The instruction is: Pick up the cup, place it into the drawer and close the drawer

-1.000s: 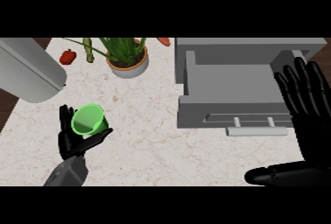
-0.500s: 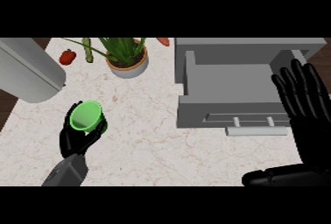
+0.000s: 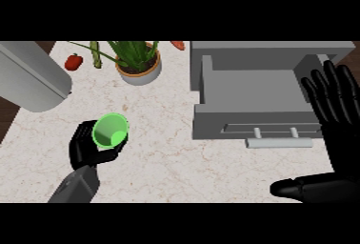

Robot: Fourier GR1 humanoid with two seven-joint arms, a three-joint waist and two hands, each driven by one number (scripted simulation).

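Note:
A bright green cup sits in my left hand, whose fingers curl round its lower side; its open mouth faces up and toward me. It is held over the counter at the left, well away from the drawer. The grey drawer stands pulled out at the right, its inside bare, with a pale handle along its front. At the right edge my right hand rests open, fingers straight and pointing up, beside the drawer's right wall.
A potted plant stands at the back, with a red pepper to its left. A large grey cylinder lies at the back left. The marble counter stretches between cup and drawer.
My left hand has carried the green cup a little up and to the right, tilting its mouth more toward me. The right hand has barely shifted.

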